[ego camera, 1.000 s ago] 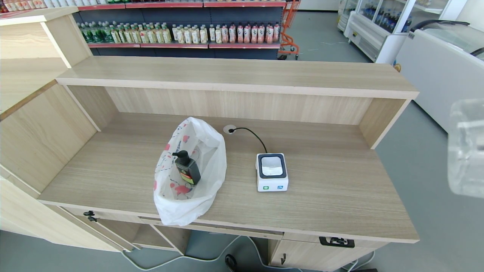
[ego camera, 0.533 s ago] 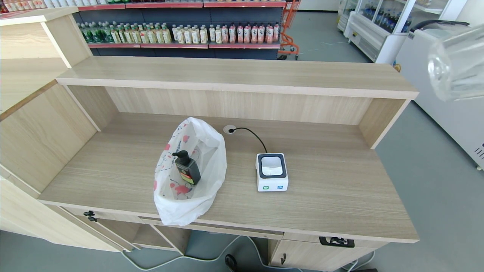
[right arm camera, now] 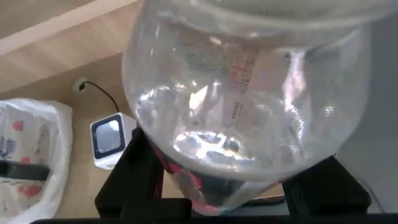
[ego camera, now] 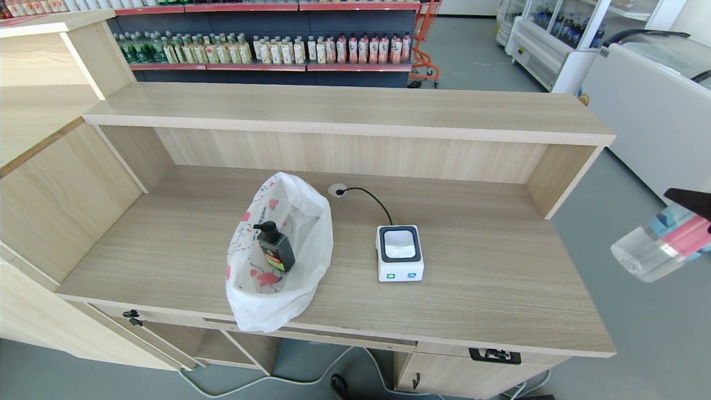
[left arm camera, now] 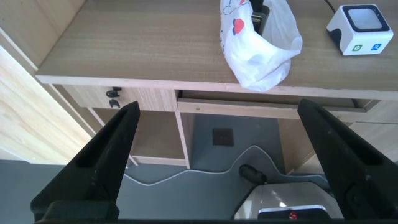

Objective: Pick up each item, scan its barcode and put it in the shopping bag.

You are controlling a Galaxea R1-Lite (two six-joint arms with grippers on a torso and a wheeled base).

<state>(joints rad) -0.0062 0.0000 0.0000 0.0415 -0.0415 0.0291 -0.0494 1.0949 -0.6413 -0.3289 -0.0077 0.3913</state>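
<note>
Dropping from high at the right edge, the clear bottle (ego camera: pixel 658 253) now hangs tilted off the right end of the worktop (ego camera: pixel 489 289), well apart from the scanner (ego camera: pixel 399 253). It is clamped in the closed right gripper (right arm camera: pixel 230 196), while the left gripper (left arm camera: pixel 219 124) hangs open in front of the near edge. I judge it should travel left with its label facing the scanner window, then go into the shopping bag (ego camera: pixel 314 244) beside the black pump bottle (ego camera: pixel 275 249). Pale wood-grain covers the worktop, and drink shelves (ego camera: pixel 266 50) and freezers (ego camera: pixel 639 94) stand far behind.
</note>
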